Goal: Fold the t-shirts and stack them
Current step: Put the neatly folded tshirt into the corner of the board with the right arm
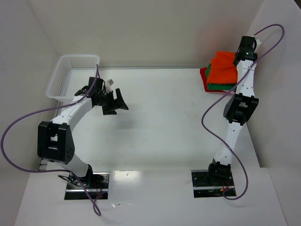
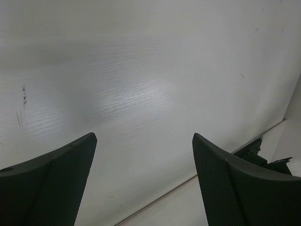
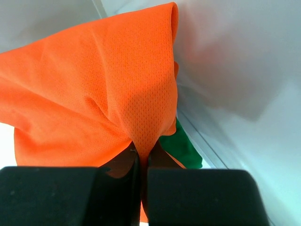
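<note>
The basket (image 1: 70, 70) sits on the counter (image 1: 164, 122) at its far left edge; the left hand (image 1: 116, 104) hangs just right of the basket and a little nearer, over bare counter, its fingers spread apart; the shirts are piled in the far right corner against the walls; the top shirt (image 1: 223, 68) lies on the lower shirts (image 1: 214, 86), whose edges stick out on the left and near sides; the right hand (image 3: 140, 162) is at the pile's right side, a fold of the top shirt pinched between its fingers.
</note>
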`<state>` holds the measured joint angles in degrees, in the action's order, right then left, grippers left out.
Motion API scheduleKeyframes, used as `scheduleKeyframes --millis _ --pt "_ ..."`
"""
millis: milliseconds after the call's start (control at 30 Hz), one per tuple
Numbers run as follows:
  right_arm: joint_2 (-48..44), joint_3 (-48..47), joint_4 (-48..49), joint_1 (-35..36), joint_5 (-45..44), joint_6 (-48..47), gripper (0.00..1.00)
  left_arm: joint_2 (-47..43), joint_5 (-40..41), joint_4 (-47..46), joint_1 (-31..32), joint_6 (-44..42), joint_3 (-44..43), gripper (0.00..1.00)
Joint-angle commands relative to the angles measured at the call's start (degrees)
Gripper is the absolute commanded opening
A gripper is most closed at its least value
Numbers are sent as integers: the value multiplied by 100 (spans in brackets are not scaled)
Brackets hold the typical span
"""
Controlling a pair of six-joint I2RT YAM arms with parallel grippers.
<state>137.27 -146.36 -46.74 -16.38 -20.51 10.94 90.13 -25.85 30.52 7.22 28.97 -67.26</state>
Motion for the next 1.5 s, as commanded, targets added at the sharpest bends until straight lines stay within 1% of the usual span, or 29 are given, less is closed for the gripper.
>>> scheduleKeyframes --millis 0,67,133,233,267,300,333,367,400,433,533,633,667,733,767,833,867,967,1067,1100,1167,1200,1267,1300,1333,1367,1400,1433,1467 --pt "-359 -235 192 -76 -322 -118 0 58 -131 33 25 100 -217 90" --pt "-245 -156 192 -76 -322 -118 5 58 -131 33 25 100 -217 90" --pt "-245 -103 262 -76 -392 -118 9 58 -131 33 25 100 -156 90" --pt "-245 47 262 30 -392 -189 33 5 -131 33 25 100 -155 90" --pt "-245 47 262 91 -392 -250 45 5 -131 33 25 100 -155 90" --pt "-245 47 262 91 -392 -250 52 5 -131 33 25 100 -155 90" --pt "-323 47 262 239 -392 -250 60 -47 -131 33 25 100 -155 90" --pt "-394 47 262 302 -314 -311 71 -48 -131 33 25 100 -155 90" --pt "-577 47 262 372 -217 -373 92 -48 -131 33 25 100 -155 90" --pt "-675 47 262 520 -216 -373 100 -109 -131 33 25 100 -155 90" --pt "-1087 222 323 741 -216 -373 100 -241 -183 33 25 100 -103 90" --pt "-1587 853 603 987 -84 -373 100 -407 -236 -20 25 100 -103 90" --pt "-1711 1325 700 1040 -15 -312 100 -460 -237 -20 25 100 -103 90" --pt "-2053 1785 824 1189 38 -172 100 -627 -298 -20 25 39 -103 90" --pt "-2177 2292 946 1251 39 -119 100 -698 -298 -20 25 -22 -103 90" --pt "-2449 2874 1131 1339 39 -5 100 -926 -298 -20 25 -84 -182 90" --pt "-2755 3451 1350 1409 39 -4 100 -996 -246 32 25 -172 -330 90" --pt "-3301 4332 1554 1410 -67 162 100 -1286 -9 173 25 -321 -498 90" --pt "-3680 4861 1554 1410 3 426 100 -1646 123 244 25 -401 -568 92" --pt "-3986 4985 1554 1410 56 487 100 -1813 185 244 25 -471 -621 92" --pt "-4304 5301 1554 1410 178 654 100 -1946 290 244 25 -542 -674 93" --pt "-4610 5372 1554 1410 179 881 100 -2007 291 165 25 -603 -674 95" --pt "-4875 5574 1397 1410 250 1015 100 -2087 448 7 25 -603 -727 96" --pt "-5007 5679 1396 1410 458 1015 100 -2148 449 -63 25 -603 -727 96" --pt "-5348 5828 1491 1410 539 1068 100 -2148 536 -142 25 -603 -727 98" --pt "-5560 6239 1632 1410 592 1146 100 -2209 537 -143 25 -655 -727 98" --pt "-5780 6434 1755 1410 705 1147 100 -2271 537 -230 25 -656 -779 100" --pt "-6191 6593 1826 1410 707 1313 100 -2271 606 -231 25 -717 -779 100" --pt "-6386 6890 1913 1410 785 1314 100 -2359 781 -283 25 -717 -779 100"
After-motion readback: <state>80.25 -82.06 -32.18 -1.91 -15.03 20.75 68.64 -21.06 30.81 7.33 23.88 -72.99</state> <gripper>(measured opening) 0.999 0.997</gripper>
